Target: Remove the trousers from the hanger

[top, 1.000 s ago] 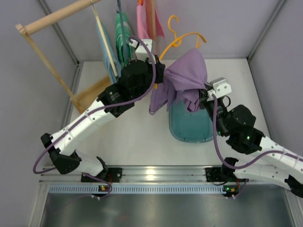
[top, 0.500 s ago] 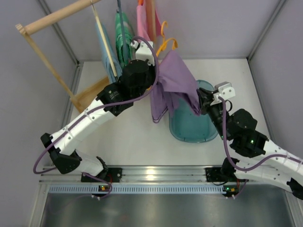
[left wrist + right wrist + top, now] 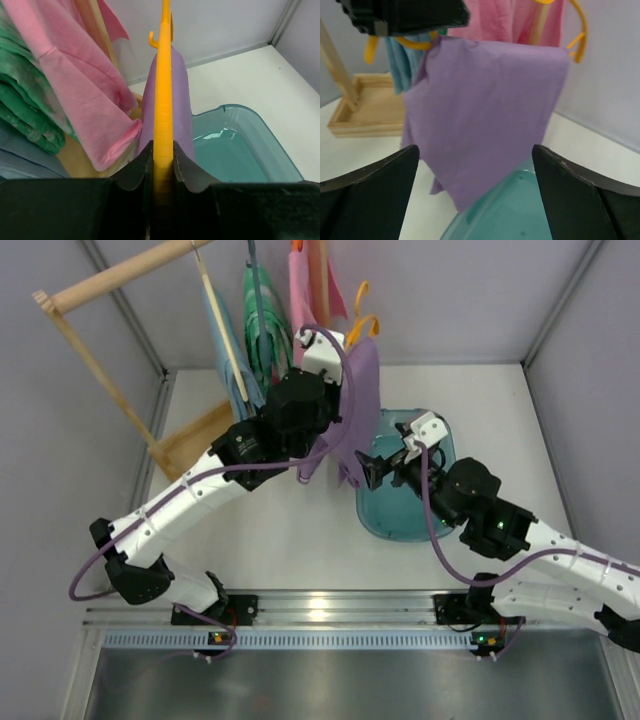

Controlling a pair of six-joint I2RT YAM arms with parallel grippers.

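The lilac trousers (image 3: 357, 405) hang draped over the orange-yellow hanger (image 3: 360, 328), held up at the back of the table. In the left wrist view the hanger (image 3: 163, 95) runs straight out edge-on, with the trousers (image 3: 183, 105) folded over it. My left gripper (image 3: 163, 159) is shut on the hanger's bar. My right gripper (image 3: 376, 471) stands wide open over the basin, just in front of the hanging trousers (image 3: 485, 105), with nothing between its fingers. The hanger's ends (image 3: 578, 41) stick out beside the cloth.
A teal plastic basin (image 3: 412, 525) sits under the right gripper and below the trousers. Behind, a wooden rack (image 3: 100, 370) carries pink (image 3: 85, 90), green (image 3: 22, 107) and light blue garments. Its wooden base tray (image 3: 365, 112) lies at the left.
My right gripper has let go of the trousers, opened wide and moved left over the basin. The left arm still holds the hanger, and the trousers hang freely.
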